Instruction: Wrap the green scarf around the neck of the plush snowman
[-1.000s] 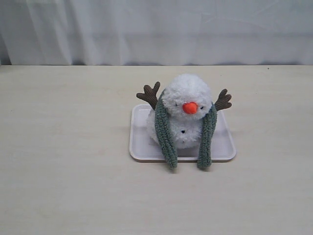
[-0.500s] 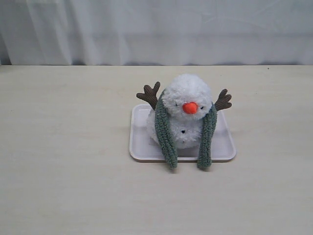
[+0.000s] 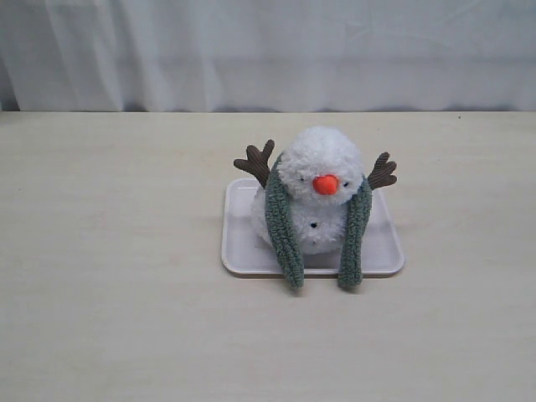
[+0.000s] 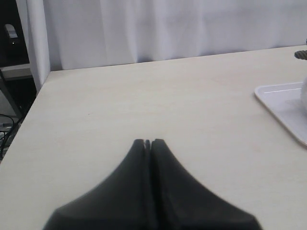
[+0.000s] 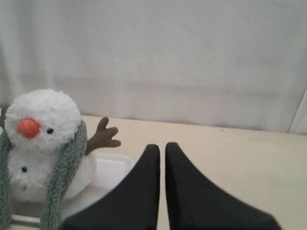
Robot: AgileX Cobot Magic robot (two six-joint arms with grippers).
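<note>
Grey-green, the green scarf [image 3: 282, 230] loops behind the snowman's neck [image 3: 322, 207], both ends hanging straight down the plush snowman [image 3: 322, 159]; the right gripper [image 5: 162, 146], closed and empty, sits nearer it than the closed left gripper [image 4: 147, 142].

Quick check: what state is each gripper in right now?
Left gripper: closed, holding nothing.
Right gripper: closed, holding nothing.

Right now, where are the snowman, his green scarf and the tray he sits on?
plush snowman [image 3: 322, 157], exterior view, top of its fluffy head.
green scarf [image 3: 283, 230], exterior view, the strand hanging down the front.
white tray [image 3: 239, 247], exterior view, a bare corner.
</note>
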